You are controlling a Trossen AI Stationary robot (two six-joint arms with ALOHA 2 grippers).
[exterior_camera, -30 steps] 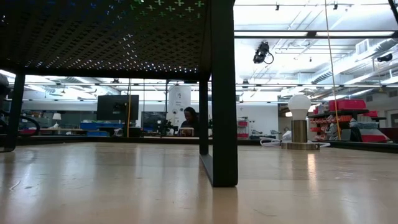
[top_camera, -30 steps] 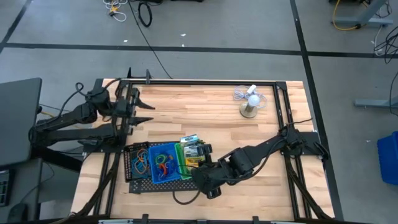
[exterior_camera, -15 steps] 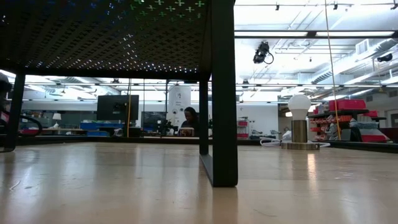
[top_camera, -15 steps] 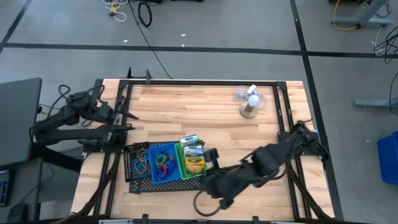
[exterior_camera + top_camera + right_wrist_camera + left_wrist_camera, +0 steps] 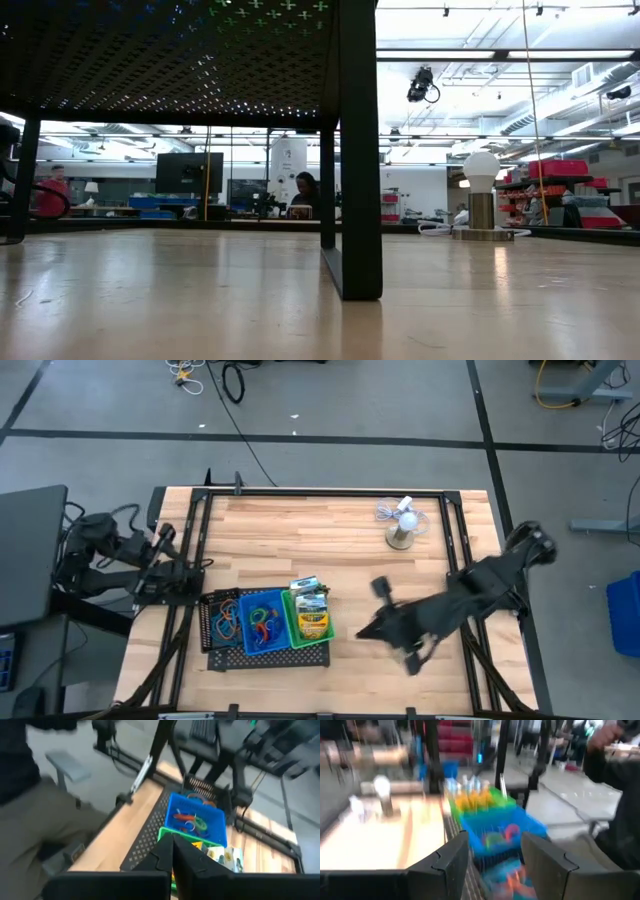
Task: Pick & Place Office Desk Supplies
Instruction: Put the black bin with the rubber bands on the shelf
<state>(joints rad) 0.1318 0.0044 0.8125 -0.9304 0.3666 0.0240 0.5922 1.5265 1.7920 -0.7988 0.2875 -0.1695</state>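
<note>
The right gripper (image 5: 372,630), shut and empty, has pulled back from the green bin (image 5: 310,622); placing looks done.

Light wood plank table (image 5: 330,540) with a smooth, slightly glossy top. Black perforated metal mesh tray (image 5: 222,650), matt. Blue bin (image 5: 262,622) and green bin (image 5: 312,622), smooth shiny plastic by the looks. Stretchy rubber-band loops (image 5: 262,616). Printed cardboard crayon box (image 5: 313,624). Matt black gripper fingers (image 5: 451,861), hard plastic probably.
</note>
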